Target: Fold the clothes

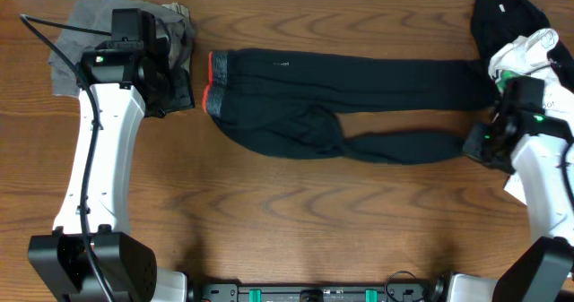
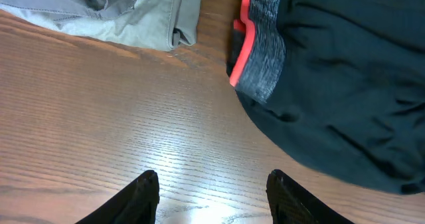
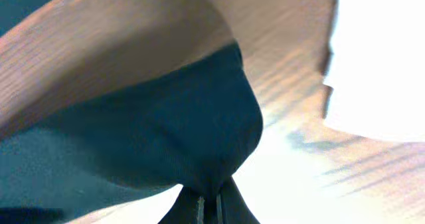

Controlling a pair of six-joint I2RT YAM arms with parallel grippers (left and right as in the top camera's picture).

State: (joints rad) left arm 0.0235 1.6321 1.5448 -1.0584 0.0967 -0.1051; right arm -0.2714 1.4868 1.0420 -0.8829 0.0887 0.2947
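Long black trousers (image 1: 359, 82) lie spread across the table's middle, with the grey waistband lined red-orange (image 1: 218, 82) at the left and the legs running right. The waistband also shows in the left wrist view (image 2: 262, 41). My left gripper (image 2: 212, 201) is open and empty over bare wood, just left of the waistband. My right gripper (image 3: 211, 204) is shut on the cuff of the nearer trouser leg (image 3: 166, 127), at the table's right side (image 1: 475, 145).
A folded grey garment (image 1: 90, 33) lies at the back left under the left arm and shows in the left wrist view (image 2: 126, 11). A black garment (image 1: 502, 15) and a white one (image 1: 529, 56) lie at the back right.
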